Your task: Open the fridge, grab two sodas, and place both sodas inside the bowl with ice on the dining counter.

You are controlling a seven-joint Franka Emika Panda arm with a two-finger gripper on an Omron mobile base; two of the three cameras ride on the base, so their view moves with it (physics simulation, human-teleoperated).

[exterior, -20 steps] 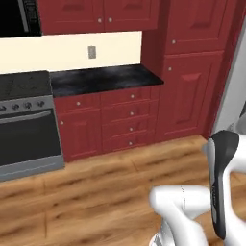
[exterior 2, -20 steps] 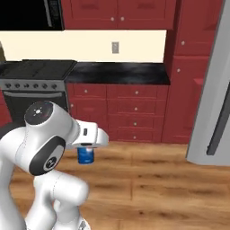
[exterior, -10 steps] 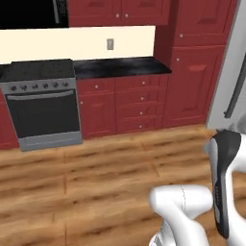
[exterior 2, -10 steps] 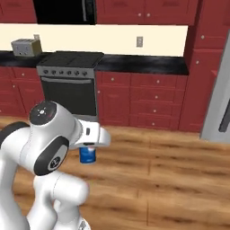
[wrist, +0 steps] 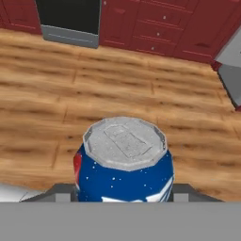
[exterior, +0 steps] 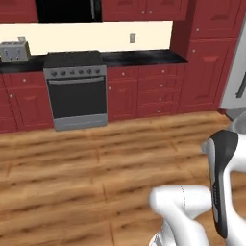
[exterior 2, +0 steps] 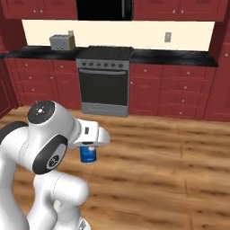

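Observation:
My gripper [exterior 2: 89, 147] is shut on a soda, a blue can [exterior 2: 88, 154] with a silver top, and holds it upright above the wooden floor. In the hand view the can [wrist: 123, 162] stands between my two dark fingertips [wrist: 61, 191], right in front of the camera. A strip of the light grey fridge [exterior: 238, 72] shows at the right edge of the left base view, and its lower corner [wrist: 229, 61] shows in the hand view. The other soda, the bowl with ice and the dining counter are out of view.
A grey stove [exterior: 77, 91] with a dark oven door stands in a run of dark red cabinets [exterior: 144, 89] under a black worktop [exterior: 144, 57]. A toaster [exterior: 12, 50] sits at the far left. Open wooden floor [exterior: 86, 163] stretches ahead.
The whole scene has slid to the right, so the camera has turned left: the stove and toaster came into view and the fridge went to the edge. The can stays in my gripper.

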